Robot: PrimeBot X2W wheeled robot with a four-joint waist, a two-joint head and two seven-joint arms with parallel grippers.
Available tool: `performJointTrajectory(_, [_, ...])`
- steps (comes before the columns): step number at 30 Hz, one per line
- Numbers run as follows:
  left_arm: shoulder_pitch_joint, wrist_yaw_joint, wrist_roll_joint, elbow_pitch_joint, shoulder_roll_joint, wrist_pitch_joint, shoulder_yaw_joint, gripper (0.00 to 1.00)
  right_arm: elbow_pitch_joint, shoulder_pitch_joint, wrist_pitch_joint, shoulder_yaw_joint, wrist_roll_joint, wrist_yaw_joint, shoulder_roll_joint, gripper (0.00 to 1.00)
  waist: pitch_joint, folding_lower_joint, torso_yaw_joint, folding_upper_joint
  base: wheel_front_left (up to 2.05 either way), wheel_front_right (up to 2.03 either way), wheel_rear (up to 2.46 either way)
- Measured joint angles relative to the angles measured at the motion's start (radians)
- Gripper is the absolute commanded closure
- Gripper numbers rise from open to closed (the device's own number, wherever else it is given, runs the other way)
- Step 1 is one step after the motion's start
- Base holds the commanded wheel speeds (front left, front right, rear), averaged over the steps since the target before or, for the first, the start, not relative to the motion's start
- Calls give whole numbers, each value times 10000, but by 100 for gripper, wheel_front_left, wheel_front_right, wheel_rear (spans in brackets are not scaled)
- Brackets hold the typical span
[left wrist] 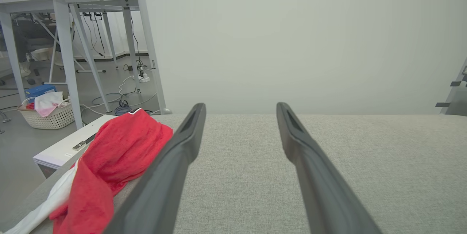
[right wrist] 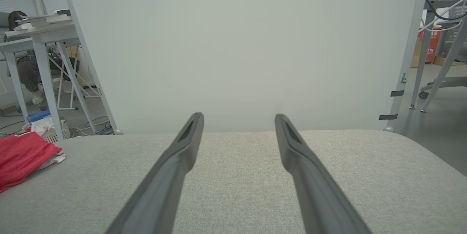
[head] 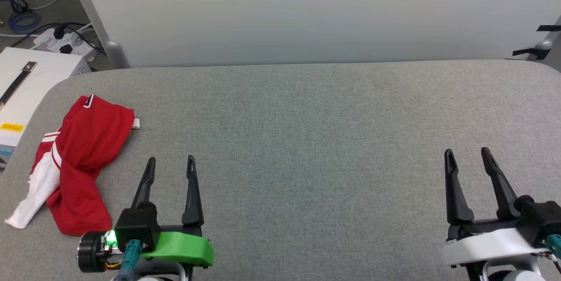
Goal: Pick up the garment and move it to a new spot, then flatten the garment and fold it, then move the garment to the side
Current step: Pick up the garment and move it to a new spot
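Holding my left gripper (head: 171,158) and right gripper (head: 466,151) wide and empty over the grey tabletop (head: 307,140).
The garment (head: 83,158), red with a white sleeve, lies crumpled at the tabletop's left edge, just beside my left gripper, untouched, well apart from the right.

Brightness: bright, even, diffuse light is recorded in all three views.
Colour cast: the white panel (head: 307,9) is rendered pale grey-green, lighter toward its top.
Shadows: only soft, faint shadow is cast on the grey tabletop (head: 307,140) beside the red shirt (head: 87,158).
Highlight: a small green lamp (head: 110,237) is overexposed.
Focus: the dark fingers (left wrist: 164,175) are softened near the wrist views' lower edges; the tabletop weave is resolved sharply.
Distortion: desk legs (left wrist: 67,62) are rendered leaning at the wide-angle margins.
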Motion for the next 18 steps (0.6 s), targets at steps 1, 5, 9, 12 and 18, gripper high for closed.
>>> performJointTrajectory(1, [0, 25, -13, 2, 0, -38, -10, 0, 0, 0, -27, -2, 8, 0, 0, 0, 7, 0, 1, 0, 0, 0, 0])
performJointTrajectory(5, [5, 79, -65, 13, 0, -121, -44, 0, 0, 11, -98, -29, 21, 0, 0, 0, 12, 0, 1, 0, 0, 0, 0])
performJointTrajectory(9, [5, 107, -98, 15, 0, -213, -71, 0, 0, 36, -171, -44, 88, 0, 0, 0, 33, 0, -2, 0, 0, 0, 0])
performJointTrajectory(12, [8, 174, -127, 15, 0, -228, -98, 0, 0, 58, -247, -56, 107, 0, 0, 0, 28, 0, -7, 0, 0, 0, 0])
performJointTrajectory(18, [16, 261, -127, 23, 0, -397, -155, 0, -2, 145, -339, -65, 176, 0, -2, 0, 37, 0, -4, 0, 0, 0, 0])
